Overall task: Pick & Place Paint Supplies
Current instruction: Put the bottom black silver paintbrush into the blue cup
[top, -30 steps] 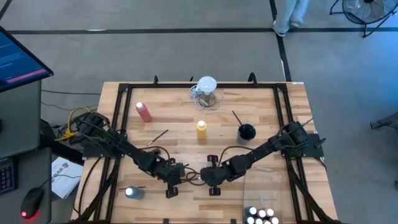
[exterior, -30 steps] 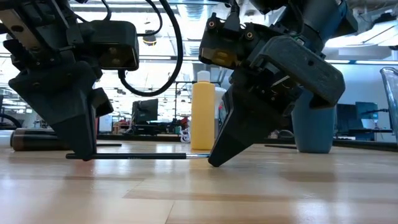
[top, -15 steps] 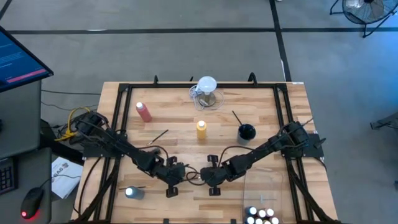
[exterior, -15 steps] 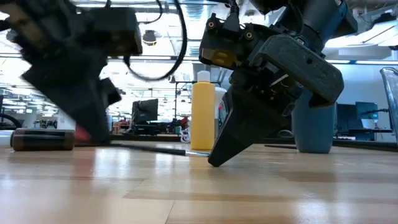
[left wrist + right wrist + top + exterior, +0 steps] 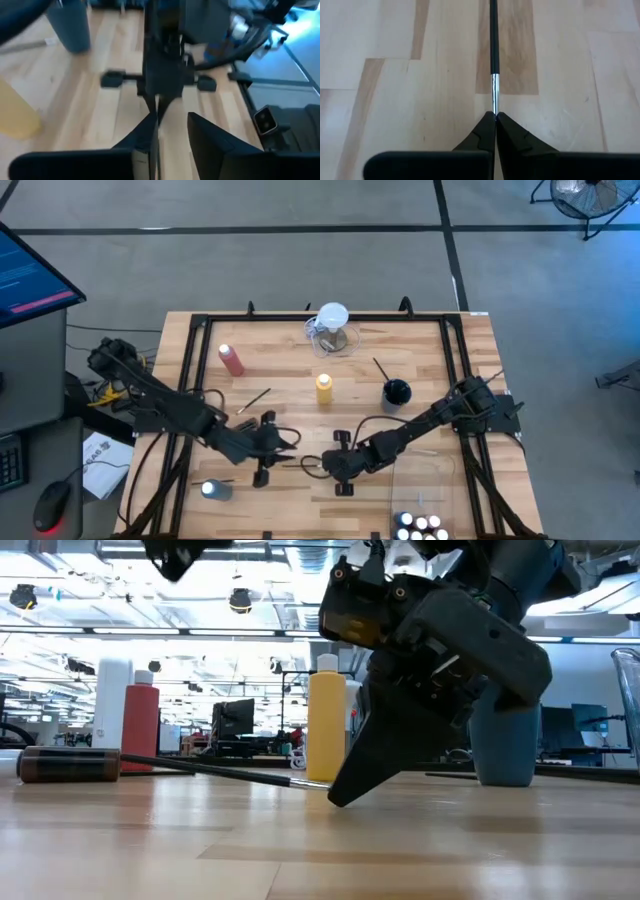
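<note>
Wooden desk (image 5: 420, 360) still carries most supplies; right tool (image 5: 495, 116) pinches one paintbrush (image 5: 494, 45), left tool (image 5: 170, 130) spread.

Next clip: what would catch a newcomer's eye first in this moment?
The right gripper, low at the table's front middle, is shut on the metal end of a thin paintbrush that tilts up off the wood. The left gripper hangs well above it, jaws apart, off the brush. Behind stand a yellow bottle and a red bottle.
</note>
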{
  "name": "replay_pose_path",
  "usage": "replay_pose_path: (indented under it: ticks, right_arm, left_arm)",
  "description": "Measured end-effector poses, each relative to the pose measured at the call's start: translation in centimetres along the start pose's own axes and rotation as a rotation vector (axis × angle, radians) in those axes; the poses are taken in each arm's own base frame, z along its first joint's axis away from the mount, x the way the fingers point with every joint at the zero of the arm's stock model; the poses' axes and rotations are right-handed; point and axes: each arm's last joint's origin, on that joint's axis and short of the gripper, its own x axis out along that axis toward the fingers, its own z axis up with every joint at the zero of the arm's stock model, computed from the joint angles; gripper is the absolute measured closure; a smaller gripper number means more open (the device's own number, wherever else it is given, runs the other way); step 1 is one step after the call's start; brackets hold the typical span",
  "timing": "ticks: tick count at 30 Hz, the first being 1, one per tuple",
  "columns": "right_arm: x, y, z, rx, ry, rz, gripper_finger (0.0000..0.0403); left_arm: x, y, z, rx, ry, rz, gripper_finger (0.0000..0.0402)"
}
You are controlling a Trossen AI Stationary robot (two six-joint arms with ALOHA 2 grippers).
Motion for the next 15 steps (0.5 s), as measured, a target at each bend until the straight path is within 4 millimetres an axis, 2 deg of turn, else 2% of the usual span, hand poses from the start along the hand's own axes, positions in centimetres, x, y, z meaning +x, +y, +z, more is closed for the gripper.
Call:
replay_pose_path:
  ticks: [3, 7, 10, 15]
  right_arm:
    - [0.0, 0.1, -0.1, -0.001, 0.003, 0.001, 0.0403]
    - [-0.3, 0.0, -0.1, 0.029, 0.019, -0.025, 0.0403]
    - [-1.0, -0.2, 0.0, 0.05, 0.019, -0.06, 0.0403]
    - [-3.6, -0.5, 0.7, 0.147, 0.021, -0.095, 0.0403]
  left_arm:
    - [-1.3, 0.0, 0.7, 0.021, -0.042, -0.017, 0.0314]
    - [-1.6, -0.2, 0.7, 0.03, -0.042, -0.028, 0.0314]
    - [-1.0, -0.2, 0.0, 0.041, -0.022, -0.016, 0.0313]
    - [1.2, -0.1, -2.6, 0.117, 0.084, 0.044, 0.0313]
